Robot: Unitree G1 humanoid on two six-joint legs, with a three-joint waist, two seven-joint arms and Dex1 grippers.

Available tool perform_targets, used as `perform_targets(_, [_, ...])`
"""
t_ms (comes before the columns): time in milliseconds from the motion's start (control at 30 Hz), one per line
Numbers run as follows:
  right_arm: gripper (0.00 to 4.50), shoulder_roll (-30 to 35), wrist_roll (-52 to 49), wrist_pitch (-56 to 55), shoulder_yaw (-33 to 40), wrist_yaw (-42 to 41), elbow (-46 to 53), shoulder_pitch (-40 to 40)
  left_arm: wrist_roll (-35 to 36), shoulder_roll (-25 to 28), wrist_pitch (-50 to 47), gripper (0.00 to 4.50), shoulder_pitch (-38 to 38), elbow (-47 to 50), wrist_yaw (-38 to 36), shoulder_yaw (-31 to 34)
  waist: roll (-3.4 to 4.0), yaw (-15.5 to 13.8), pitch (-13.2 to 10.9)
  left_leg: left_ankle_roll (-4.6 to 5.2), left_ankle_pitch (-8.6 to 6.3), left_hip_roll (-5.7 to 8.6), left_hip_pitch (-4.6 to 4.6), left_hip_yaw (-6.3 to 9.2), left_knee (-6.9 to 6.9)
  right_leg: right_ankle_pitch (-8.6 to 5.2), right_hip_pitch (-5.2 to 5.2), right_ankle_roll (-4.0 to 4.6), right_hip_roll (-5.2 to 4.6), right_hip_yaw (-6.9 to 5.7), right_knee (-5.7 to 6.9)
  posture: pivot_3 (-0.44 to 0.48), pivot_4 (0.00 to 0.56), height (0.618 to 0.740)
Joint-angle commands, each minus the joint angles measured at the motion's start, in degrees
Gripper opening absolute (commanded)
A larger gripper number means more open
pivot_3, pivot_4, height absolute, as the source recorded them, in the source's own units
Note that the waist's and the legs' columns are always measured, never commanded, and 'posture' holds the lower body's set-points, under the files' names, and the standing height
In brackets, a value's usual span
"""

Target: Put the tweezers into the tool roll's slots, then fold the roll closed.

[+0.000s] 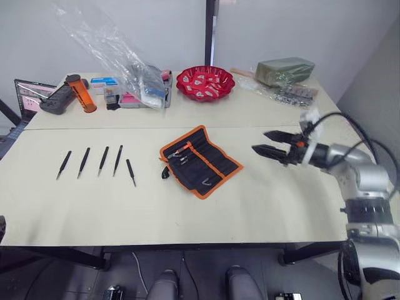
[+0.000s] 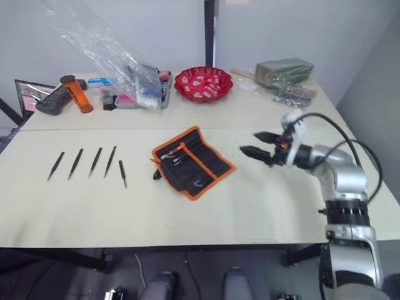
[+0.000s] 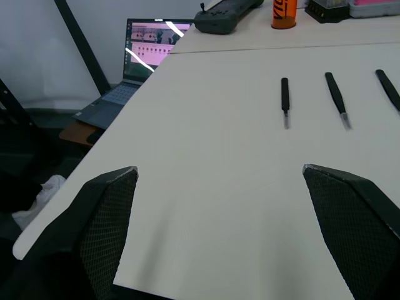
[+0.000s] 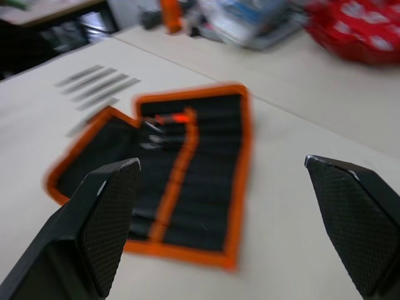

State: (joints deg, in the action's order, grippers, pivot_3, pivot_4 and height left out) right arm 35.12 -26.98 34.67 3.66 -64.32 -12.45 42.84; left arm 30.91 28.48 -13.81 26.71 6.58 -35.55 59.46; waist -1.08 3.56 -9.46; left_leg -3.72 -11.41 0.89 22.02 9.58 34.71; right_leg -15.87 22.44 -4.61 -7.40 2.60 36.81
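Right tool (image 1: 270, 142) hangs spread beside my tool roll (image 1: 200, 160); tweezers (image 1: 104, 160) lie far left, so reaching across risks dragging fabric.

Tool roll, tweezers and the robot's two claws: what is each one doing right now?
tool roll: unrolled flat on the table, not folded.
tweezers: five lying in a row on the table beside the roll, none in slots.
right gripper: open, empty, held above the table beside the roll.
left gripper: open, empty, above the table near the tweezers.
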Motion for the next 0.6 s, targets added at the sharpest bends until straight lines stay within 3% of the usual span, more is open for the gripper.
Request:
perform_targets(33, [4.48,-1.6,-2.9,2.9,-5.6,-6.1,6.1,4.1,2.3,-3.1,-0.1,4.5,3.4,7.3,2.4,1.4,-0.02,-0.1,0.0,0.0,0.0,0.0,0.0,0.0,0.0,0.0,-0.01,0.0,0.0,0.0,-0.02,0.0,0.15,0.74])
perform_targets(267, [4.48,-7.9,-4.9,4.0,-11.8,-13.0,6.5,13.4,5.9,-12.8,-0.4,4.5,10.0,18.7,7.4,0.9,-0.15,-1.2,0.0,-0.06,-0.05,0.0,0.06,0.0,0.13,0.02,-0.04,0.02,0.0,-0.02,-0.08,0.0,0.15,0.74])
perform_targets(433, [4.48,-10.0,-4.4,2.5,-13.6,-15.3,6.8,15.3,8.1,-18.8,-0.1,4.5,13.4,25.3,10.9,-1.2,-0.27,-1.6,0.0,-0.11,-0.08,0.0,0.07,0.0,0.14,0.02,-0.06,0.02,0.0,-0.05,-0.11,0.0,0.15,0.74])
perform_targets(600, [4.48,-10.9,-3.7,1.8,-14.0,-14.8,6.9,15.6,9.7,-16.9,-1.9,4.5,11.0,24.4,14.7,-2.4,-0.27,-1.5,0.0,-0.11,-0.08,0.0,0.05,0.0,0.14,-0.03,-0.05,-0.05,0.0,-0.06,-0.08,0.0,0.15,0.74])
